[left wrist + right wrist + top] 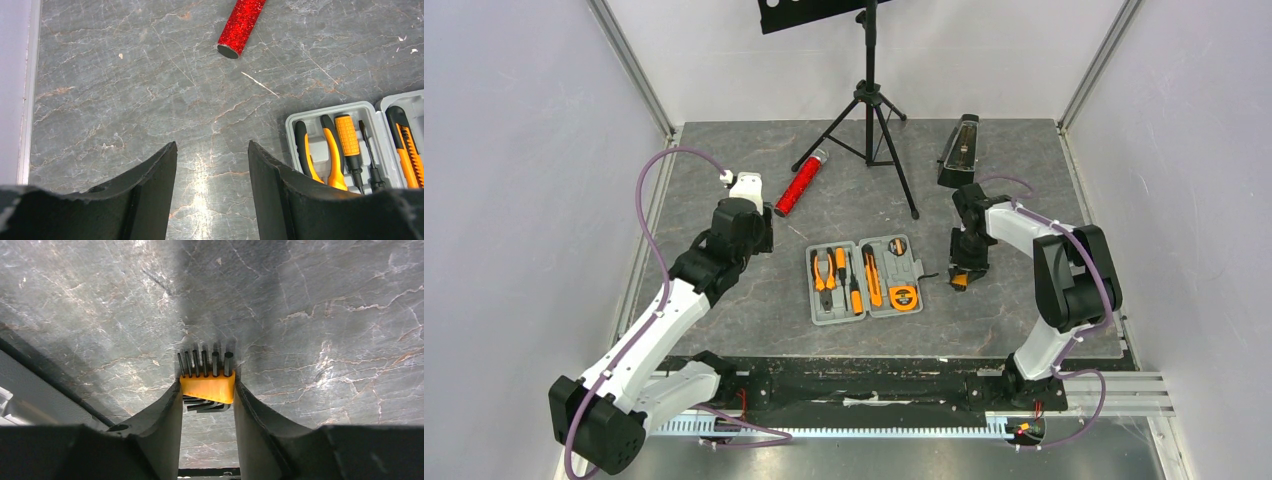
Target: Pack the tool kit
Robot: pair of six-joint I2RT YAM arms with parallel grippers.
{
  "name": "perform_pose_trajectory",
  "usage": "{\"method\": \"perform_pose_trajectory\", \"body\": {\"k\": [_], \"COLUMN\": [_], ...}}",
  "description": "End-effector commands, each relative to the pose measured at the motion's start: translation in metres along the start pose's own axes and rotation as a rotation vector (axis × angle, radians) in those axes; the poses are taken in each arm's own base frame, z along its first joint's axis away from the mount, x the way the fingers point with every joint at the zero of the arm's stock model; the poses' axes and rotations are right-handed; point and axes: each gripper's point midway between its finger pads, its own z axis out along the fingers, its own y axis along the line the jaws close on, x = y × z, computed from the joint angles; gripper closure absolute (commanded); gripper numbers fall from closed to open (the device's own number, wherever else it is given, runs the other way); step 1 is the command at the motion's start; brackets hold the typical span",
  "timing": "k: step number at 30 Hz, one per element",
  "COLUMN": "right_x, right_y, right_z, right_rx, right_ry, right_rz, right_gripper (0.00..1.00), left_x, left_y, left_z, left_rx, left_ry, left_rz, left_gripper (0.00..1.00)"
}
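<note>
The grey tool kit case (914, 270) lies open in the middle of the table. It holds orange-and-black pliers (825, 272), a knife (873, 275) and a round tape measure (904, 296). Just right of the case, my right gripper (964, 275) points down at the table. In the right wrist view its fingers press both sides of an orange hex key holder (207, 389), so the right gripper (206, 382) is shut on it. My left gripper (212, 145) hangs open over bare table left of the case (320, 107), nothing between its fingers. The pliers (327, 150) and a screwdriver (347, 137) show there.
A red glittery cylinder (801, 183) lies behind the case, toward the left. A black metronome (959, 150) stands at the back right. A tripod music stand (871, 110) rises at the back centre. White walls close in on both sides.
</note>
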Motion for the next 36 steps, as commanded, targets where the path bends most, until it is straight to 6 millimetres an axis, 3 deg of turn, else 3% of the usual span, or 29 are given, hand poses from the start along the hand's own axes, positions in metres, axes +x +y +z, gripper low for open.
{"method": "perform_pose_trajectory", "body": {"k": [1, 7, 20, 24, 28, 32, 36], "right_x": [0.002, -0.018, -0.063, -0.071, -0.068, -0.052, -0.039], "right_y": [-0.005, 0.0, 0.013, 0.036, 0.073, 0.114, 0.139], "right_z": [0.011, -0.015, -0.082, -0.106, -0.122, -0.121, -0.11], "right_rx": [0.01, -0.017, -0.055, -0.113, -0.177, -0.246, -0.275], "right_ry": [-0.007, -0.094, -0.28, -0.325, -0.353, -0.317, -0.282], "right_rz": [-0.025, -0.091, -0.158, -0.196, -0.256, -0.335, -0.37], "right_gripper": [0.67, 0.75, 0.8, 0.8, 0.79, 0.79, 0.78], "left_x": [-0.01, -0.01, -0.009, -0.009, -0.009, -0.009, -0.01], "left_y": [0.003, 0.003, 0.002, 0.001, 0.001, 0.002, 0.002], "left_z": [0.0, 0.001, 0.002, 0.003, 0.003, 0.003, 0.002], "left_rx": [-0.012, -0.012, -0.003, -0.001, 0.0, -0.002, 0.0], "left_ry": [-0.042, -0.038, -0.032, -0.032, -0.032, -0.03, -0.035], "left_rz": [-0.014, -0.014, -0.016, -0.018, -0.019, -0.02, -0.022], "left_gripper": [0.39, 0.39, 0.4, 0.4, 0.4, 0.4, 0.4]}}
